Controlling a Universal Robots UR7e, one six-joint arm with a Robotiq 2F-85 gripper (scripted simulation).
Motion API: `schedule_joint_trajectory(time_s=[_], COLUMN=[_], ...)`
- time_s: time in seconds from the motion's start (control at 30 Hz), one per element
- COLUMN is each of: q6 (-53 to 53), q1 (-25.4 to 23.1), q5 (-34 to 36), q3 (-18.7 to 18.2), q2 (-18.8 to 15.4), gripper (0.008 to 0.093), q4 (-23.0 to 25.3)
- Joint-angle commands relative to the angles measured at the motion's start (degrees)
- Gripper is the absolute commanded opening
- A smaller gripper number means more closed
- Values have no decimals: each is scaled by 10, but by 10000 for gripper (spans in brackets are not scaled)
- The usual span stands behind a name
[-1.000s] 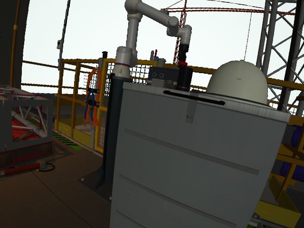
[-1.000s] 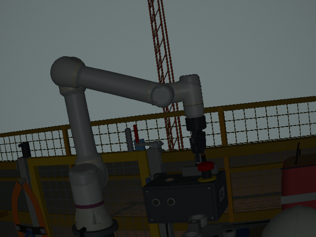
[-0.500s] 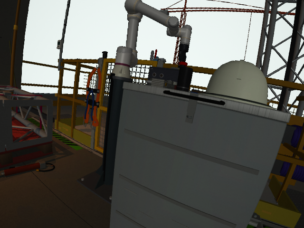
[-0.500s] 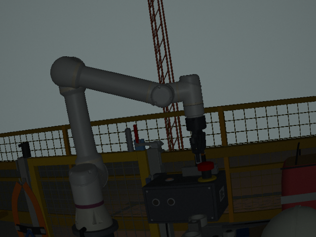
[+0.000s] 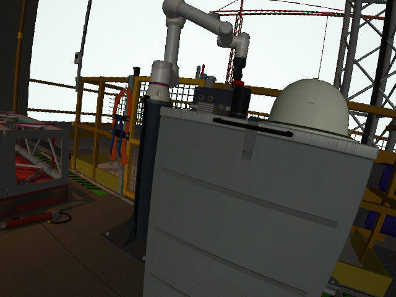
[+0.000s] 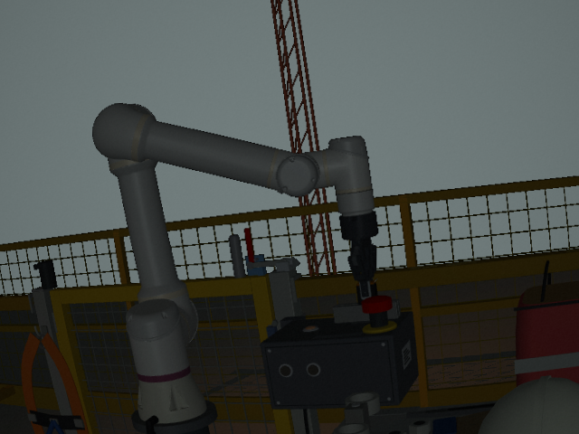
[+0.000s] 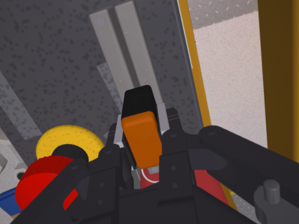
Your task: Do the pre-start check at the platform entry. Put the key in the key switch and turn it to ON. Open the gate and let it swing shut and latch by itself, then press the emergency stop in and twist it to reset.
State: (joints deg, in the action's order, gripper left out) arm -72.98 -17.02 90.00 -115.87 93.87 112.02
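The key (image 7: 141, 125), with an orange and black head, stands on end in a grey holder (image 7: 125, 55) on top of the black control box (image 6: 339, 359), just behind the red emergency stop button (image 6: 377, 304). My gripper (image 7: 140, 135) hangs straight down over the holder and is closing around the key's head, which sits between the fingers. The stop button sits on a yellow ring (image 7: 68, 142) to the left of the fingers in the wrist camera. The key switch (image 6: 310, 329) is a small round face on the box top, further left.
A yellow mesh guard rail (image 6: 467, 229) runs behind the control box, with the yellow gate (image 5: 131, 134) at its left end. A large grey cabinet (image 5: 252, 207) with a dome (image 5: 310, 105) stands in front. A red cylinder (image 6: 547, 336) stands to the right.
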Motion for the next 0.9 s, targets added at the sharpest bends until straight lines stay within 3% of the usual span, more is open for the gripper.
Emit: schedule_joint_trajectory(time_s=[0.0, 0.23, 0.87], q6=[0, 0, 0], q1=[0, 0, 0], q5=[0, 0, 0], q3=[0, 0, 14], q2=[0, 0, 7], gripper=[220, 80, 80], q4=[0, 0, -20])
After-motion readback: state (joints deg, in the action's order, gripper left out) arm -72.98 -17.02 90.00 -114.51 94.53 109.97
